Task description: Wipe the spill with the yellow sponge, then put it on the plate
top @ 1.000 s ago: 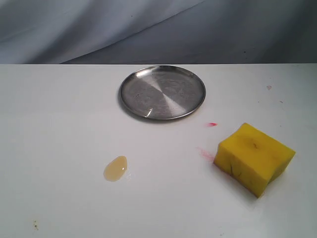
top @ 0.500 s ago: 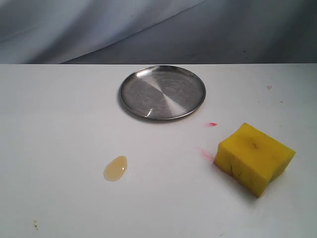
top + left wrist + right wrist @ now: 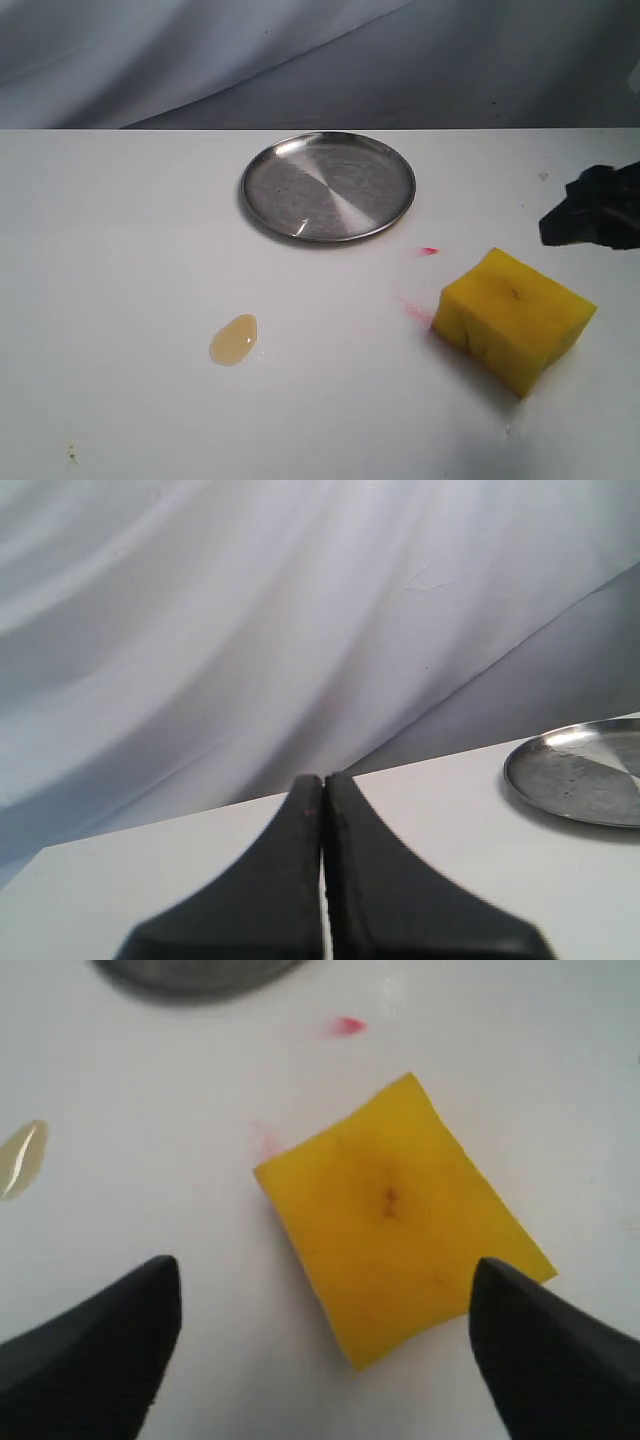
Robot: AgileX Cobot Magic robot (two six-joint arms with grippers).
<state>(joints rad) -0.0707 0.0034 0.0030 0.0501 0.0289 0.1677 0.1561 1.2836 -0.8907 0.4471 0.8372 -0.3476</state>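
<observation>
The yellow sponge point(image 3: 515, 320) lies on the white table at the right, with nothing gripping it. My right gripper point(image 3: 575, 218) has come in from the right edge and hovers above and just behind the sponge. In the right wrist view the gripper point(image 3: 322, 1270) is open, its jaws spread no wider than the sponge point(image 3: 400, 1210) below them. The amber spill point(image 3: 233, 340) sits left of centre and also shows as the spill point(image 3: 20, 1160) in that wrist view. The steel plate point(image 3: 328, 187) stands empty at the back. My left gripper point(image 3: 322, 780) is shut on nothing and points toward the grey cloth at the back.
A pink-red smear point(image 3: 415, 310) lies just left of the sponge, and a small red dot point(image 3: 428, 250) sits between sponge and plate. Grey cloth point(image 3: 300, 60) hangs behind the table's far edge. Small dark specks mark the table at the far right point(image 3: 543, 177).
My right gripper has entered the exterior view from the right edge, above and behind the sponge. The sponge, spill and plate have not moved.
</observation>
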